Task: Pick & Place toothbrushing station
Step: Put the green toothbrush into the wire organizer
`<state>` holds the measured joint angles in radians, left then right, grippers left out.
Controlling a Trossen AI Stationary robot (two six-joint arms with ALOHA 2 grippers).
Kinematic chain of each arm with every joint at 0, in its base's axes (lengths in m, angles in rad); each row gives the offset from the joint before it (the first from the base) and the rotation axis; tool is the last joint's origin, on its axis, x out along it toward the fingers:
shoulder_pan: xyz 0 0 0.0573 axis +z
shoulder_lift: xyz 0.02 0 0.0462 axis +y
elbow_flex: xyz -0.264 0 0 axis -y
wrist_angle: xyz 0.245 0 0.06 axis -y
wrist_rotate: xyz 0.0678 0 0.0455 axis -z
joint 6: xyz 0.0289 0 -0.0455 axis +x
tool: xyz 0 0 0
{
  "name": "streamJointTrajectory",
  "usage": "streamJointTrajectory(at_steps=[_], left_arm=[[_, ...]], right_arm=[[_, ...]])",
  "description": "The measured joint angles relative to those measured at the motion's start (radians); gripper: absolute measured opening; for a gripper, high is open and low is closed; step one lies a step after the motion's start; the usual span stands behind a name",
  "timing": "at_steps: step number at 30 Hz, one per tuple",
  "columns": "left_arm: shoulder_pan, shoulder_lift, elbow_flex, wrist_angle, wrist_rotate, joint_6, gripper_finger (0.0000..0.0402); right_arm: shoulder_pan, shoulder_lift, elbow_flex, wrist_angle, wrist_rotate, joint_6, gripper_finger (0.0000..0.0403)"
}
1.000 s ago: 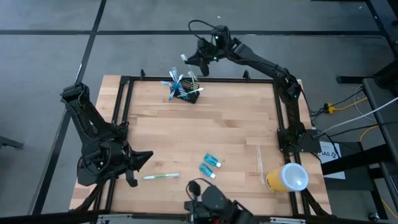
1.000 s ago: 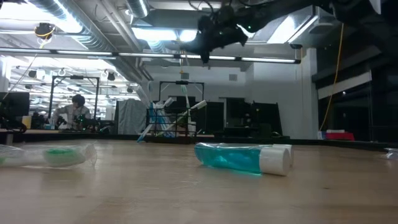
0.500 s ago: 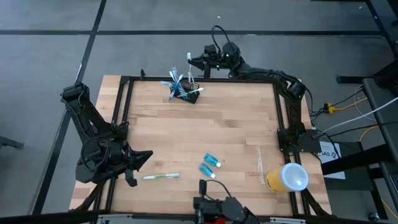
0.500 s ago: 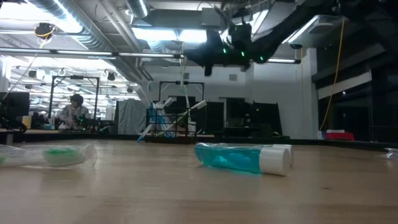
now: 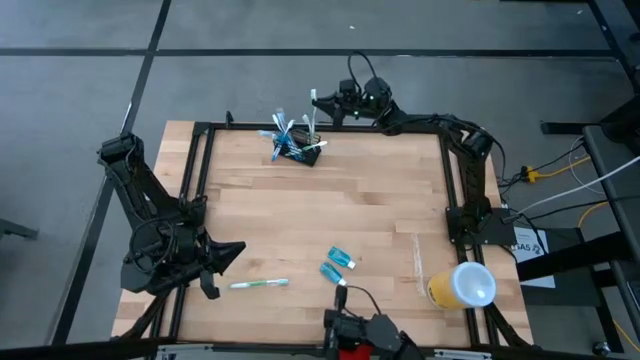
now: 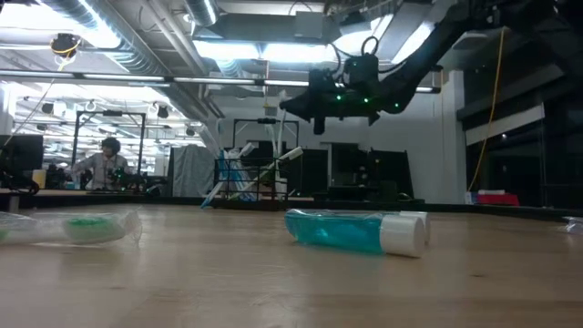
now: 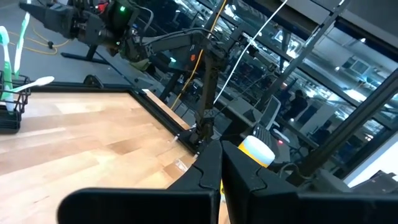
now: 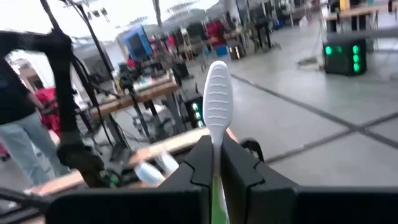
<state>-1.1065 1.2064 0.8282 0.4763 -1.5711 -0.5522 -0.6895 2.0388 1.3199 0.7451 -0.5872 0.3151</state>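
Right gripper (image 5: 316,100) fingers pinched on white-and-green plastic toothbrush (image 8: 217,102) upper centre, above black wire-mesh holder (image 5: 305,150), left gripper (image 5: 238,250) fingers closed, empty, lower left of wooden tabletop (image 5: 330,210)

Overhead looking down, low level across table (image 5: 300,210), wrists forward

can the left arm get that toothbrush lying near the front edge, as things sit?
Probably yes. The left gripper is held high beside the toothbrush, bare wood between them and nothing on top of it. Its fingers are shut, so it would have to open first. The right gripper is far off, holding another brush.
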Motion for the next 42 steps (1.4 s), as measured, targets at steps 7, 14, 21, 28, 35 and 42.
streamJointTrajectory(at_steps=[7,14,21,28,35,42], left_arm=[[0.0,0.0,0.001,0.007,0.0,-0.002,0.0001],[0.0,0.0,0.001,0.028,0.0,0.013,0.0001],[0.0,0.0,0.001,0.026,0.01,0.015,0.0002],[0.0,0.0,0.001,0.022,0.1,0.015,0.0006],[0.0,0.0,0.001,0.022,0.151,-0.034,0.0001],[0.002,0.0,0.001,0.023,0.168,-0.037,0.0005]], right_arm=[[-0.009,0.017,-0.001,-0.004,0.007,0.018,0.0015],[0.014,0.03,-0.027,-0.006,-0.004,0.018,0.0015],[0.009,0.03,-0.116,0.069,-0.032,0.038,0.0015],[0.009,0.031,-0.174,0.076,-0.113,-0.027,0.0014],[0.009,0.031,-0.182,0.077,-0.079,-0.092,0.0014],[0.011,0.031,-0.182,0.082,0.018,-0.007,0.0086]])
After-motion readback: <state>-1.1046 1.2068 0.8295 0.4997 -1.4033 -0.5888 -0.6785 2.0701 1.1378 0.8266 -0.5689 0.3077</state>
